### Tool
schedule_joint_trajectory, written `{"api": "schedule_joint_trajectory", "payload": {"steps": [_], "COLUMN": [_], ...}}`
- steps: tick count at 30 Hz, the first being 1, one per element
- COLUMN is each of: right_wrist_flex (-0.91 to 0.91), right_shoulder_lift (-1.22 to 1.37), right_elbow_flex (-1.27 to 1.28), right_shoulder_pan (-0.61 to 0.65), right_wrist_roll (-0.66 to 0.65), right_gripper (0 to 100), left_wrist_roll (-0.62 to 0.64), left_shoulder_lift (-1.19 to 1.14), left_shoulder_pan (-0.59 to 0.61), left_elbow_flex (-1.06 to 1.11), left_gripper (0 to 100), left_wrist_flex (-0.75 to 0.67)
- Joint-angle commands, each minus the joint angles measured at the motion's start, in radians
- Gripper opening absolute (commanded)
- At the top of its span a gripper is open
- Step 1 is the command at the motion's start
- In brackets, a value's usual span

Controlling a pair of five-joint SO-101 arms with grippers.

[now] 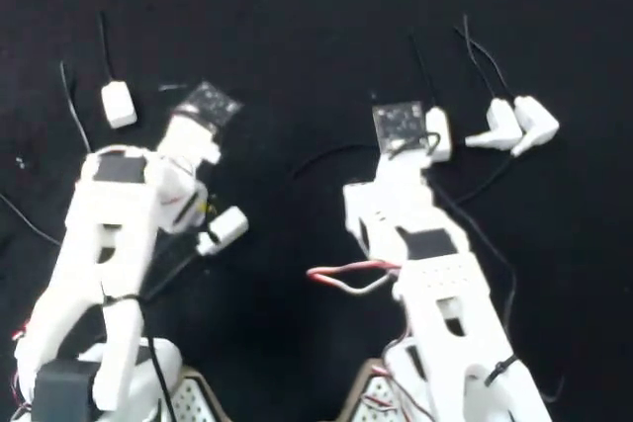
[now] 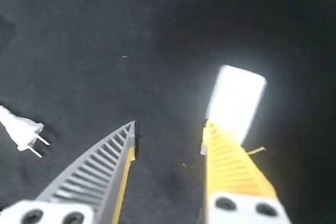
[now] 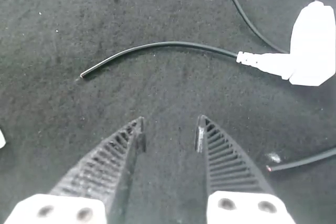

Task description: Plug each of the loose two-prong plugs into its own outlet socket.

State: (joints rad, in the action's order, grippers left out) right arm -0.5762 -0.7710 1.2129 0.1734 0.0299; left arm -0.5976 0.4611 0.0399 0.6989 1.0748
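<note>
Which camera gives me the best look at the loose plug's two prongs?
The left wrist view: the two-prong plug lies on the black mat beside the open left end effector, both prongs clear. The high view shows small white pieces with no prongs discernible; the right wrist view shows a corded white piece, prongs unseen.

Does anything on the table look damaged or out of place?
The black cord from the white plug ends in a cut, free tip, joined to nothing. A second cord near the right gripper also ends bare.
</note>
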Motion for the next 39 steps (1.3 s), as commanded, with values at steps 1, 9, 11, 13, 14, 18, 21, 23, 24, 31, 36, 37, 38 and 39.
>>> {"api": "schedule_joint_trajectory", "payload": {"steps": [1, 9, 11, 13, 14, 18, 21, 23, 24, 31, 36, 37, 38, 39], "right_wrist_flex": [-0.006, -0.006, -0.006, -0.006, -0.006, -0.006, -0.006, -0.006, -0.006, 0.038, 0.077, 0.077, 0.077, 0.077], "right_shoulder_lift": [-0.033, -0.033, -0.033, -0.033, -0.033, -0.033, -0.033, -0.033, -0.033, -0.033, -0.033, -0.033, -0.033, -0.033], "right_elbow_flex": [-0.064, -0.064, -0.064, -0.064, -0.064, -0.064, -0.064, -0.064, -0.064, -0.035, -0.012, -0.012, -0.012, -0.012], "right_shoulder_pan": [-0.017, -0.017, -0.017, -0.017, -0.017, -0.017, -0.017, -0.015, -0.015, -0.015, -0.015, -0.015, -0.015, -0.015], "right_wrist_roll": [0.003, 0.003, 0.003, 0.003, 0.002, 0.002, 0.002, 0.005, 0.005, 0.002, 0.002, 0.002, 0.002, 0.002], "right_gripper": [14.5, 14.5, 14.5, 14.5, 14.5, 14.5, 14.5, 14.5, 14.5, 14.5, 14.5, 14.5, 14.5, 14.5], "left_wrist_roll": [0.014, 0.092, 0.084, 0.072, 0.051, -0.038, -0.081, -0.103, -0.110, -0.157, -0.152, -0.155, -0.155, -0.152], "left_shoulder_lift": [0.023, 0.201, 0.284, 0.362, 0.399, 0.459, 0.405, 0.334, 0.290, -0.121, -0.356, -0.390, -0.420, -0.450], "left_shoulder_pan": [0.015, -0.163, -0.166, -0.142, -0.108, 0.110, 0.306, 0.409, 0.453, 0.676, 0.751, 0.757, 0.762, 0.762], "left_elbow_flex": [0.119, 0.116, 0.067, 0.025, 0.005, -0.016, 0.010, 0.015, 0.012, -0.113, -0.245, -0.263, -0.274, -0.280], "left_gripper": [21, 21, 21, 21, 21, 21, 21, 21, 21, 21, 21, 21, 21, 21], "left_wrist_flex": [-0.175, 0.091, 0.169, 0.201, 0.210, 0.215, 0.213, 0.215, 0.215, 0.215, 0.236, 0.252, 0.259, 0.258]}}
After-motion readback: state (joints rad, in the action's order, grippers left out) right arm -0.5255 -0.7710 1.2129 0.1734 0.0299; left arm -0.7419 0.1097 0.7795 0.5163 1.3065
